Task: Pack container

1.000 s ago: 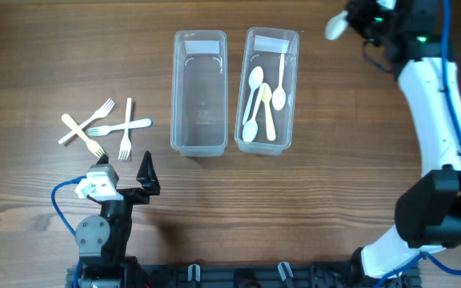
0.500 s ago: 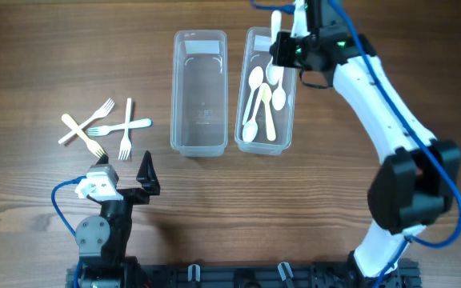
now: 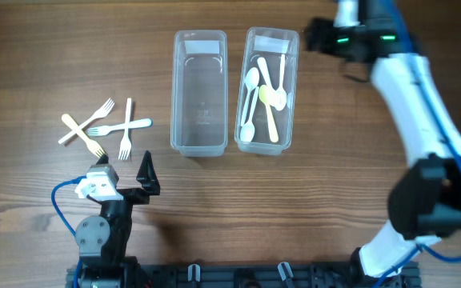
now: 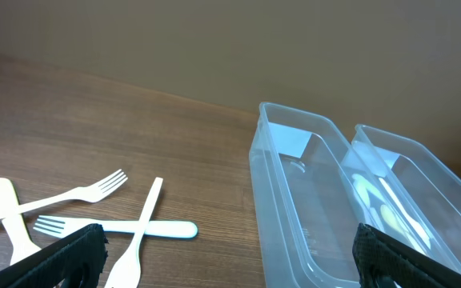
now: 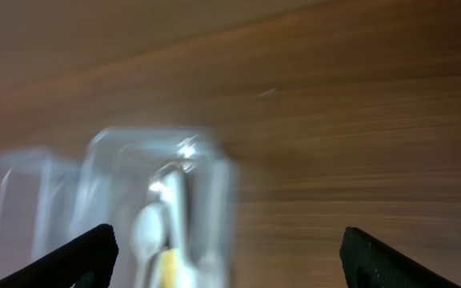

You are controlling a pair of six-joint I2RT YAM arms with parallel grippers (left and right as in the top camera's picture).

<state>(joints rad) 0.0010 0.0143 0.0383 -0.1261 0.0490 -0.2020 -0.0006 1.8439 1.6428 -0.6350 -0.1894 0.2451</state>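
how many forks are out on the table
4, all left of the bins: one fork crossing another at far left, a third lying sideways, a fourth across it. None seems hidden.

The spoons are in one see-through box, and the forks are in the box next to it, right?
No. The spoons are in one see-through box, but the forks lie on the table; the box next to it is empty. The overhead view shows it.

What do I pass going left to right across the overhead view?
forks → empty container → spoon container → right arm
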